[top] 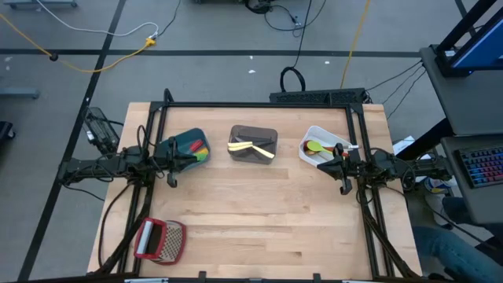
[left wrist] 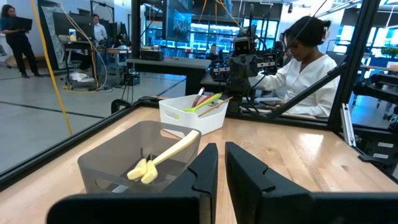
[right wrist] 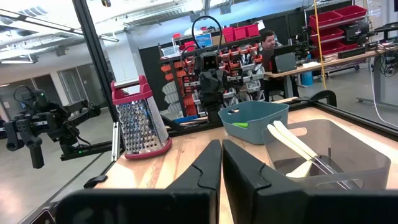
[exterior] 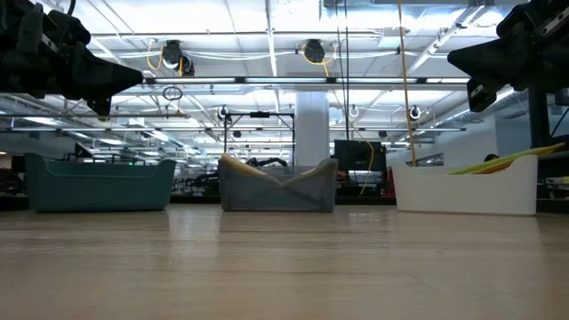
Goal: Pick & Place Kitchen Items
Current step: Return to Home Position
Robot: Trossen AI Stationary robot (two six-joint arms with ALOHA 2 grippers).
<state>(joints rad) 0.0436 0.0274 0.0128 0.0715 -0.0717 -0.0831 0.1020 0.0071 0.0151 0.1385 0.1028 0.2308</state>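
Observation:
Three bins stand in a row at the table's far side. The teal bin [top: 182,141] holds red, yellow and green utensils [top: 201,150]. The grey bin [top: 253,132] holds cream-handled knives [top: 251,147], which also show in the left wrist view [left wrist: 168,154]. The white bin [top: 339,141] holds a green spoon and a red utensil [top: 317,146]. My left gripper [top: 176,157] hovers shut and empty by the teal bin's near left side. My right gripper [top: 335,162] hovers shut and empty by the white bin's near right side.
A red-framed metal grater [top: 159,240] sits near the table's front left corner and shows upright in the right wrist view [right wrist: 140,118]. Bare wood lies between the bins and the near edge. A person in white [left wrist: 305,68] sits beyond the table's right side.

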